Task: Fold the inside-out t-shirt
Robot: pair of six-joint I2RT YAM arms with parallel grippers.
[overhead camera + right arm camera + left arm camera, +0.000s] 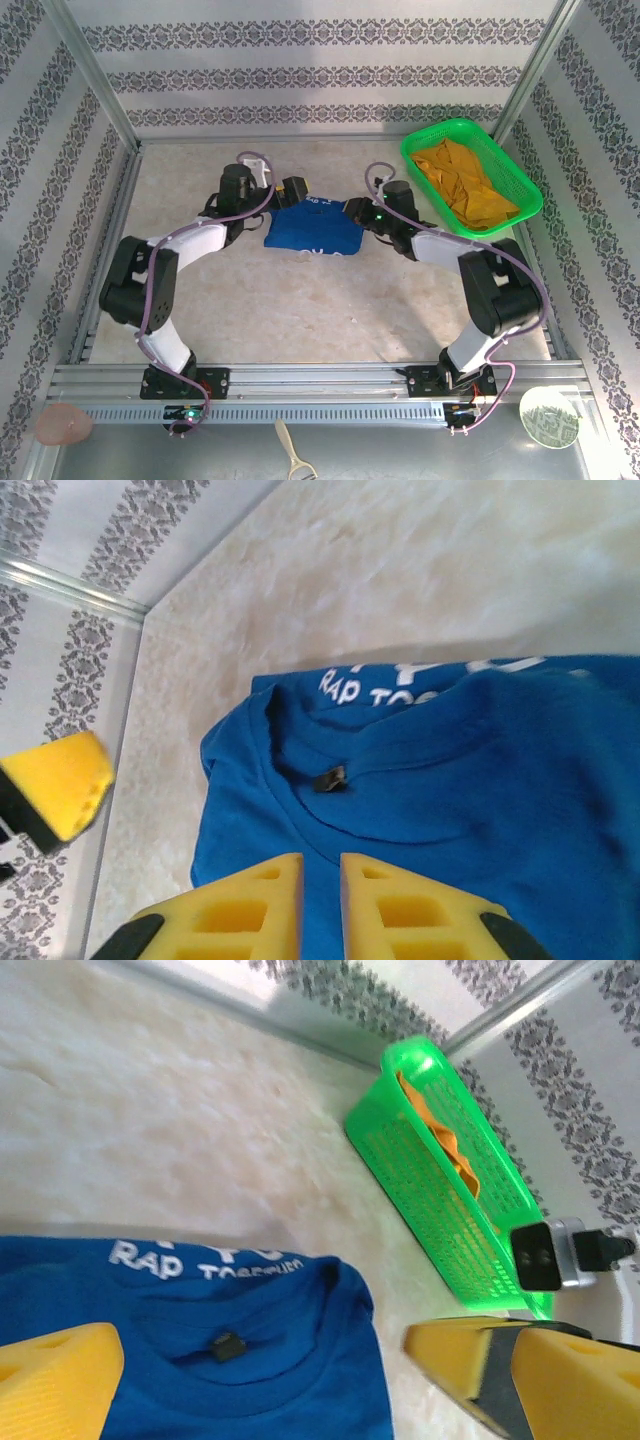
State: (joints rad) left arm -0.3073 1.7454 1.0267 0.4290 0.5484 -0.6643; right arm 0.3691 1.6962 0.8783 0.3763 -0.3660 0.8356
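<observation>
Pale marbled table (300,320), patterned walls: the inside-out t-shirt (312,232), royal blue and gathered into a compact pad, lies between and beneath both pincers, with its neckline, dark label (328,779) and white lettering uppermost. The left gripper (262,1360) stands spread wide over the collar. The right gripper (321,870) is pressed nearly together over the cloth; whether it pinches any cannot be told.

My left fingers (55,1380) run off the bottom edge of the left wrist view, and the shirt (340,1380) is cut off there too. A fold of it covers the end of the lettering (200,1260). The tag (328,779) is too small to read. My right fingers (250,910) stand nearly together over the cloth; whether they pinch it I cannot tell. The basket (430,1190) has its near corner partly hidden behind my right gripper.
</observation>
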